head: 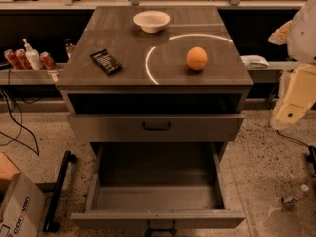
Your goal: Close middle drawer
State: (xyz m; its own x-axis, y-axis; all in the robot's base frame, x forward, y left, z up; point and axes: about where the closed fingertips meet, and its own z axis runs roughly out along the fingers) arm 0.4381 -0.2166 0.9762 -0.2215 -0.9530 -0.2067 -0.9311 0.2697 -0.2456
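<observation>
At right edge — one tool (pixel 295 101); middle drawer (pixel 158 219) open.

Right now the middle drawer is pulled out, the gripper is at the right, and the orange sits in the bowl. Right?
No: the camera view shows the orange on the cabinet top, apart from the bowl. The middle drawer is pulled out, the gripper at the right.

The middle drawer (pixel 118 220) stands pulled far out. Its handle (pixel 160 227) is sliced off at the bottom edge of view, and the drawer hides whatever sits beneath it. The gripper (pixel 290 113) hangs at the right edge beside the cabinet (pixel 148 89), partly cut off there. The cardboard box (pixel 17 209) at bottom left is cropped, and the labels on the cans (pixel 15 59) are too small to read.
</observation>
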